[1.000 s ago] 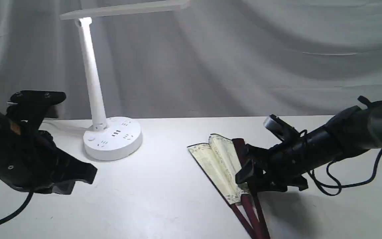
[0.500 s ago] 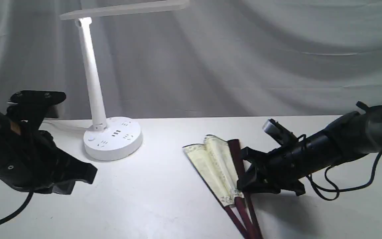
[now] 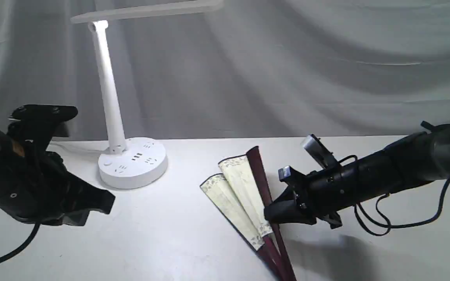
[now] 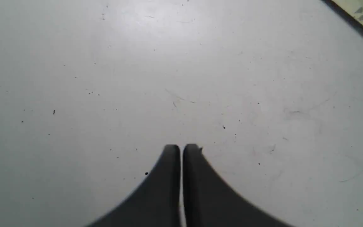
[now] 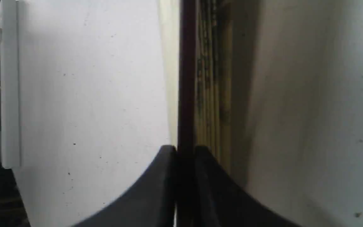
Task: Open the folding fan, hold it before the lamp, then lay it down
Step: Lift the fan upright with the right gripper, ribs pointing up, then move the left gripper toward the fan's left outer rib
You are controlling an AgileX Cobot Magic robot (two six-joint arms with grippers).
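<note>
Exterior view: on the table (image 3: pixel 193 238), right of the lamp (image 3: pixel 109 101), the folding fan (image 3: pixel 236 188) lies barely spread, leaf end slanting lampward. The right gripper (image 3: pixel 279 212) pinches its outer rib (image 3: pixel 258 171) (clearly the nearer arm); the left gripper (image 3: pixel 102 203), pressed together, hangs well apart.

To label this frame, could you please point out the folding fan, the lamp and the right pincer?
folding fan (image 3: pixel 240 187), exterior view, on the cream pleated leaf.
lamp (image 3: pixel 108 93), exterior view, on the upright white stem.
right pincer (image 5: pixel 185 150), right wrist view, midway between fingertips clamping the fan's dark rib.
</note>
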